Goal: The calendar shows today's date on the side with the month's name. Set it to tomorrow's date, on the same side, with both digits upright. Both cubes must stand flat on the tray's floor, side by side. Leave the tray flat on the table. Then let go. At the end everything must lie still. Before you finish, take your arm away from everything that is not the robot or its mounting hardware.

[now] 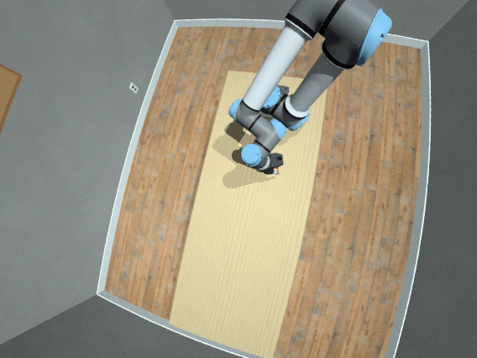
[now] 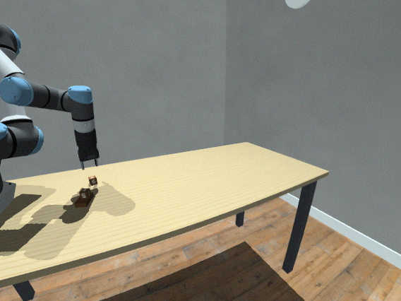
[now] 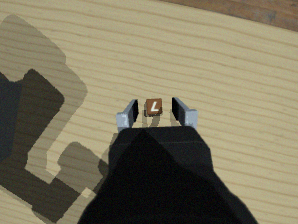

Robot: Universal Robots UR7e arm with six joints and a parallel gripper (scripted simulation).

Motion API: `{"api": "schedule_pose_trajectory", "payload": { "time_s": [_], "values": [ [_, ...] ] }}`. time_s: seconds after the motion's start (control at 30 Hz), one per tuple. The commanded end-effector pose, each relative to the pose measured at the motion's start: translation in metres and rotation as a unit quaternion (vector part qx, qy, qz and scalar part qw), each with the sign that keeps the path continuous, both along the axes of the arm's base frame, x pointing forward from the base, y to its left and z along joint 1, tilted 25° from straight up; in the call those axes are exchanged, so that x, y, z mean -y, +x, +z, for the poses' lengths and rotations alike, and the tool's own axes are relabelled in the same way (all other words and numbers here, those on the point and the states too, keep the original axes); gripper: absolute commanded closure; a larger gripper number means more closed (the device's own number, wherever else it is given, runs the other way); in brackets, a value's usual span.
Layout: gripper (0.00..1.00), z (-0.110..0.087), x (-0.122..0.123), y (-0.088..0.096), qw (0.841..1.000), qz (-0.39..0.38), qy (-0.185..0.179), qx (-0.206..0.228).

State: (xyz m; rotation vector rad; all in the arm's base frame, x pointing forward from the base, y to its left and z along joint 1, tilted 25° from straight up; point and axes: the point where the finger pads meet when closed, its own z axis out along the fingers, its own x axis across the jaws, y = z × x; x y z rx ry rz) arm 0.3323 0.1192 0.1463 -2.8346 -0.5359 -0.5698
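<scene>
The dark brown tray (image 2: pixel 82 202) sat flat on the pale, fine-grained wooden worktop (image 2: pixel 198 184), near the arm's end of it and within the arm's shadow. One brown cube (image 2: pixel 85 193) stood in the tray, showing a white mark on the side facing the exterior camera; the mark was too small to read with confidence. The tray's month lettering could not be made out in any view.

The second cube (image 2: pixel 92 181) was out of the tray, resting alone on the worktop just beyond it, apart from the tray and the other cube. In the wrist view this loose cube (image 3: pixel 153 106) appeared as a small, square, reddish-brown block whose upward face carried a white stroke like a slanted "L"; which digit that was could not be told. From the top camera only a sliver of it (image 1: pixel 275 171) peeked out beside the wrist.

The end effector (image 2: pixel 88 164) hung slanting down toward the loose cube, clear of it, with its fingers spread fully apart and nothing between them. In the wrist view the end effector (image 3: pixel 157 114) showed its two grey, flat-faced fingers flanking the cube on either side without touching it.

The worktop was a long rectangular slab on dark, slim legs over a plank floor.
</scene>
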Motion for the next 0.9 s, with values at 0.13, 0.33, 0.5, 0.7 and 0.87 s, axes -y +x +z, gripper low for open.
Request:
{"api": "schedule_pose_trajectory", "payload": {
  "time_s": [0.13,0.33,0.5,0.7,0.87],
  "values": [
    [0.00,-0.0012,-0.0002,-0.0005,1.000,-0.005,-0.015,0.001],
    [0.00,-0.0039,-0.0007,-0.0019,0.999,-0.015,-0.045,0.004],
    [0.00,-0.0045,-0.0011,-0.0023,0.998,-0.023,-0.063,0.009],
    [0.00,-0.0031,-0.0018,-0.0018,0.994,-0.040,-0.096,0.025],
    [0.00,-0.0009,-0.0025,-0.0011,0.992,-0.051,-0.112,0.037]
  ]
}}
